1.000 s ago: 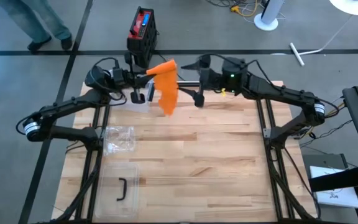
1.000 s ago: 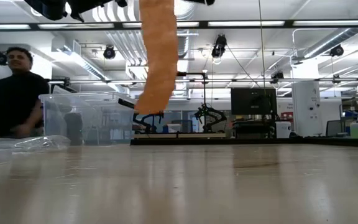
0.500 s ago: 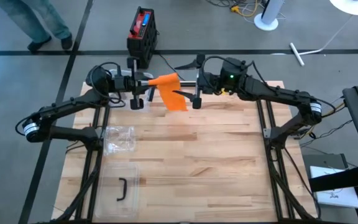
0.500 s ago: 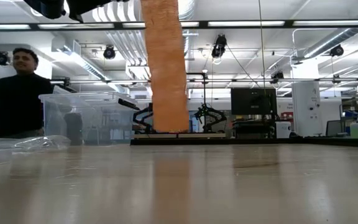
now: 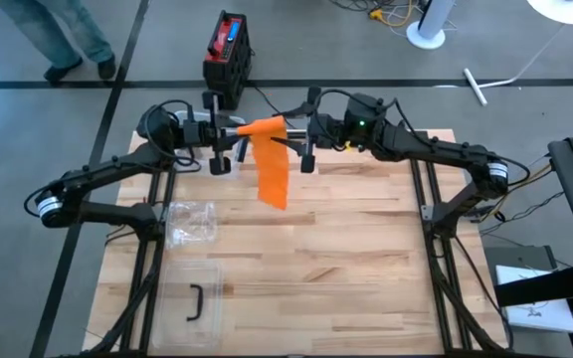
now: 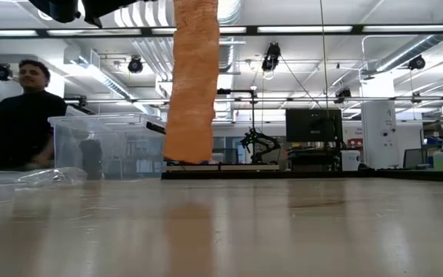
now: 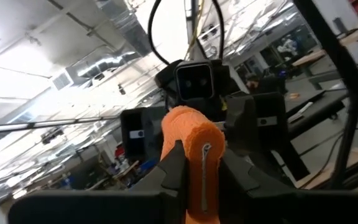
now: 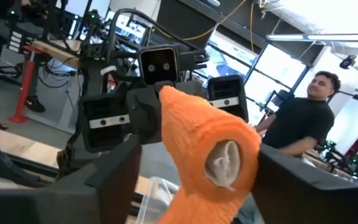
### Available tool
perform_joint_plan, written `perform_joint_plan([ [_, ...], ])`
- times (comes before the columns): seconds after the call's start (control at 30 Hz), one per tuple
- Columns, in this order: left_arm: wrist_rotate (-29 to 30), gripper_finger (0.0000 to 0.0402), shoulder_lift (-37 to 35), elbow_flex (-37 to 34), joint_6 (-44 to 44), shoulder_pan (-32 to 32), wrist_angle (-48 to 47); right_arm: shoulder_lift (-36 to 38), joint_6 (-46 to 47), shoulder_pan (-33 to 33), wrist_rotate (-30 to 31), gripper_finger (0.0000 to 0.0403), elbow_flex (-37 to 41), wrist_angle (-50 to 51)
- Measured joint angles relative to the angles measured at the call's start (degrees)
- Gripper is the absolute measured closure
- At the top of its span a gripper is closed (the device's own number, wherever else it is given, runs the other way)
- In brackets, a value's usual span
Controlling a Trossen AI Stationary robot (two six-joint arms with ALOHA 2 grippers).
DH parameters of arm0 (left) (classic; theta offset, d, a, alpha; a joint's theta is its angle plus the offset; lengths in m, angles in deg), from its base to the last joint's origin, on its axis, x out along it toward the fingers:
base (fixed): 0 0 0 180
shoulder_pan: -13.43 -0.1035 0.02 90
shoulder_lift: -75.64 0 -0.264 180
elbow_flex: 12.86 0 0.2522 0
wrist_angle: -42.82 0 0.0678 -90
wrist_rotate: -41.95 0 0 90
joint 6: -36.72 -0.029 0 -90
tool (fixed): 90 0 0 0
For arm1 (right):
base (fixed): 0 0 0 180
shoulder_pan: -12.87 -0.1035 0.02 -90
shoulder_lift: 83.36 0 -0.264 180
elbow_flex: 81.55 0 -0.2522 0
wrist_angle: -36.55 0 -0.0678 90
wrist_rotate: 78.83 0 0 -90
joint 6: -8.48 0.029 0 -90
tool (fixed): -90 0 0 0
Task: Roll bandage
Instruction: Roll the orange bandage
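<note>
- i'm working above the far end of the wooden table [image 5: 296, 249], both arms raised and meeting nose to nose over the middle.
- orange bandage [image 5: 270, 159] is up in the air btwn the two grippers; a rolled core is sitting at the top, but a long tail is hanging free toward the table, clear of it in the low view.
- so i'm judging the job only partly done: small roll formed, most of the strip looking unwound, winding plus tucking the end still left.
- left gripper [image 5: 223, 132] is pinching the roll end, fingers pressed tight on it in the left wrist view.
- right gripper [image 5: 304, 139] is facing the roll's other end w/ jaws spread either side, not clamping it as far as i'm seeing.
- clear plastic bin [image 5: 193, 298] and crumpled plastic bag [image 5: 191, 221] are lying on the table's left side, well apart from the work.
</note>
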Motion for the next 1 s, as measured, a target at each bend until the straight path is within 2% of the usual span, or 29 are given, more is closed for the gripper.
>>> perform_joint_plan([
  [0.3, 1.48, 0.0356, -0.07, -0.02, 0.13, 0.05, -0.34, -0.38, 0.91, 0.09, 0.56, 0.0296, -0.02, -0.14],
  [0.43, 2.23, 0.0339, -0.07, -0.02, 0.66, 0.05, -0.3, -0.45, 0.88, 0.11, 0.61, 0.036, -0.02, 0.03],
  [0.6, 3.14, 0.0286, -1.35, -0.07, 2.91, -0.02, -2.18, -0.07, 2.03, 0.43, -0.35, 0.0366, -0.02, 1.27],
  [0.83, 3.6, 0.0196, -7.42, -0.07, 0.83, -0.41, -7.31, 0.84, 5.43, 3.16, -10.11, 0.0366, 0.02, 1.87],
  [1.0, 3.25, 0.0145, -7.3, 0.04, 4.31, -0.41, -7.81, -0.77, 6.74, 3.52, -12.61, 0.0366, 0.04, -3.07],
])
